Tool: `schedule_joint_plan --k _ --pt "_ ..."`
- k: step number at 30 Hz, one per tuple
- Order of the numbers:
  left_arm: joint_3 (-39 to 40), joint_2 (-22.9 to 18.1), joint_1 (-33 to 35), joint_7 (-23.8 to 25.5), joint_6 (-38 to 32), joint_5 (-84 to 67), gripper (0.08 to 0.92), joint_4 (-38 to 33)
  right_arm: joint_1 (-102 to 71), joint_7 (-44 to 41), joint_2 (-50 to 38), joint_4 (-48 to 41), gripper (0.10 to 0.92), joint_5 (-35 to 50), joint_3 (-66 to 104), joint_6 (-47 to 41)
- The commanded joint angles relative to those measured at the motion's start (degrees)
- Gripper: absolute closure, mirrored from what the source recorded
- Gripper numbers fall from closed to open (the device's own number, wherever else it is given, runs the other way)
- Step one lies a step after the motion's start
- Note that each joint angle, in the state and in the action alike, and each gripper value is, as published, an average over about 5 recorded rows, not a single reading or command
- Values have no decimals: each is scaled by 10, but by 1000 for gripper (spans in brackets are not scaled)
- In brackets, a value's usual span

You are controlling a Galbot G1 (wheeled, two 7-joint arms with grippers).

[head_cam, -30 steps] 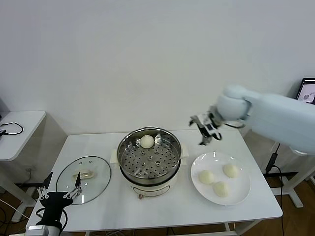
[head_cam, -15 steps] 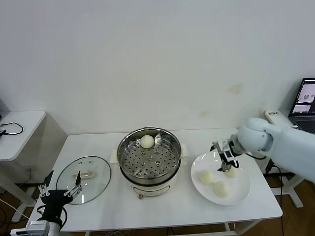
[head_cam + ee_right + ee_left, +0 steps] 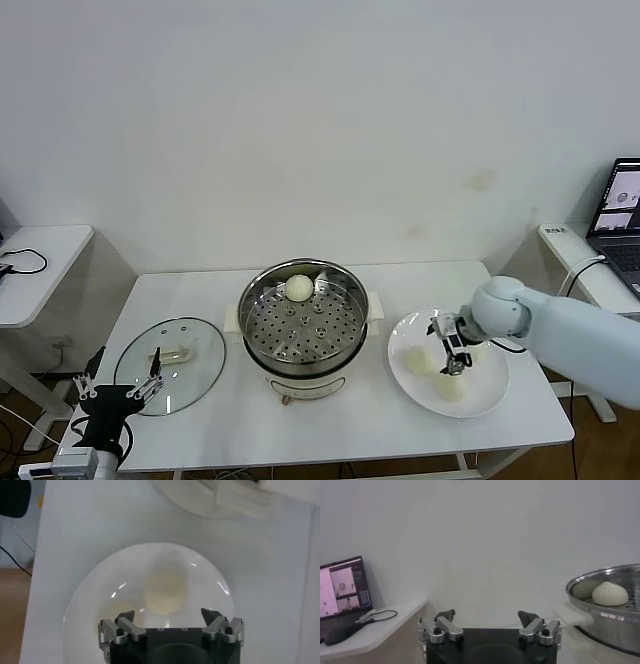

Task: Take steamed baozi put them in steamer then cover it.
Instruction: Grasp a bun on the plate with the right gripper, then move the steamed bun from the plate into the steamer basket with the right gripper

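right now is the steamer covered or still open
Open. The steamer has no lid on it: its perforated tray and one baozi show, while the cover lies flat on the table beside it.

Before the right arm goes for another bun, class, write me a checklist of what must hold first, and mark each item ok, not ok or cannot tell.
1. right gripper open: ok, jaws spread.
2. Right gripper over the plate: ok, it hangs above the baozi lying there.
3. Gripper centred on one bun: cannot tell; the wrist view shows one just ahead of the fingers.
4. steamer uncovered with room: ok, one bun at the back, the rest of the tray bare.
5. cover out of the way: ok, flat on the table left of the steamer.
6. left gripper clear: ok, open at the table's near left edge.
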Motion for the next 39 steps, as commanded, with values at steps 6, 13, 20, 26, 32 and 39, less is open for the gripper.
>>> schedule_joint_plan --k 6,13,20,26,32,39 --pt "-2 0 -1 0 1 1 177 3 -62 -1 87 -97 202 -20 42 12" --pt "-1 -1 -4 1 1 1 177 7 -60 -5 95 -103 219 -24 39 8" --pt "0 -1 -7 1 1 0 177 10 -50 -15 92 -101 295 -23 39 6" --pt "0 -1 -7 1 1 -1 177 11 -29 -26 81 -91 361 -16 37 7" --pt "0 -2 -6 1 1 0 177 8 30 -49 46 -57 388 20 24 5" --pt "2 0 -6 1 2 -1 177 2 130 -67 -8 -9 389 61 -24 0"
